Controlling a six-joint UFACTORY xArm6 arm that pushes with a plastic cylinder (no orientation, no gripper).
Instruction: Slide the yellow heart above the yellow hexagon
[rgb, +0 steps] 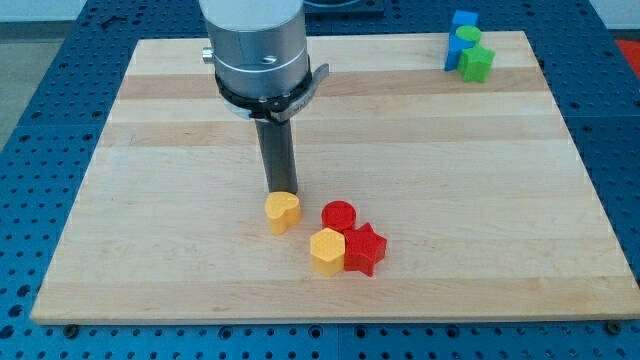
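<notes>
The yellow heart (282, 212) lies on the wooden board (150, 200) a little below its middle. The yellow hexagon (327, 250) lies below and to the right of the heart, a short gap apart. My tip (281, 190) stands at the heart's top edge, touching or nearly touching it. The rod rises from there to the grey arm head (253, 45) at the view's top.
A red cylinder (339, 216) sits just above the yellow hexagon and a red star (364, 249) touches its right side. At the board's top right a blue block (463, 22), a green cylinder (466, 40) and a green star (477, 63) are bunched together.
</notes>
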